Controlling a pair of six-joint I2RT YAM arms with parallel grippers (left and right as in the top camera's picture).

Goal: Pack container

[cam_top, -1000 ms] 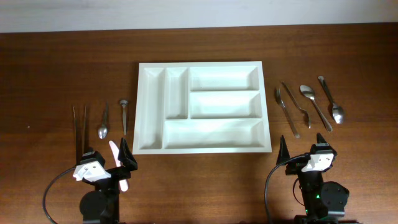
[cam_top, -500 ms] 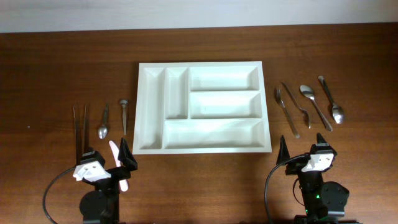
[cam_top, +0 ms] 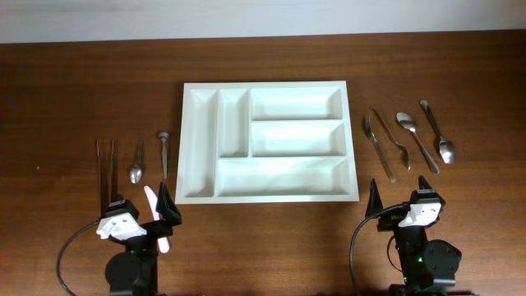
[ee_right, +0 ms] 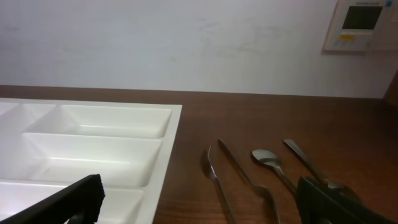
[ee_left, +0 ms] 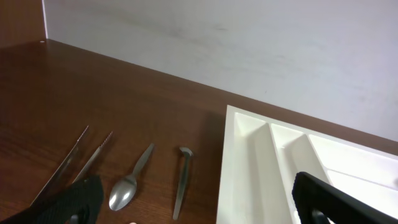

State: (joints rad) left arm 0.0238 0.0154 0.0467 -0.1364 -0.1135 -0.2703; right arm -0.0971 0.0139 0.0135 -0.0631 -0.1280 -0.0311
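The container, a large white cutlery tray [cam_top: 279,177] with five empty compartments, lies mid-table. It also shows in the left wrist view [ee_left: 249,162] and the right wrist view [ee_right: 168,149]. My left gripper [cam_top: 140,207] [ee_left: 199,211] is open and empty near the front edge, left of the tray. My right gripper [cam_top: 400,197] [ee_right: 199,208] is open and empty near the front edge, right of the tray. A small spoon [cam_top: 136,162] [ee_left: 127,186], a short metal utensil [cam_top: 163,153] [ee_left: 182,180] and two thin metal sticks [cam_top: 104,168] [ee_left: 74,162] lie left of the tray.
Several metal utensils lie right of the tray: a fork [cam_top: 368,130] [ee_right: 214,180], a long handle [cam_top: 386,136], a spoon [cam_top: 404,122] [ee_right: 270,165] and another spoon [cam_top: 445,150]. A pink utensil [cam_top: 150,197] lies by my left gripper. A wall stands behind the table.
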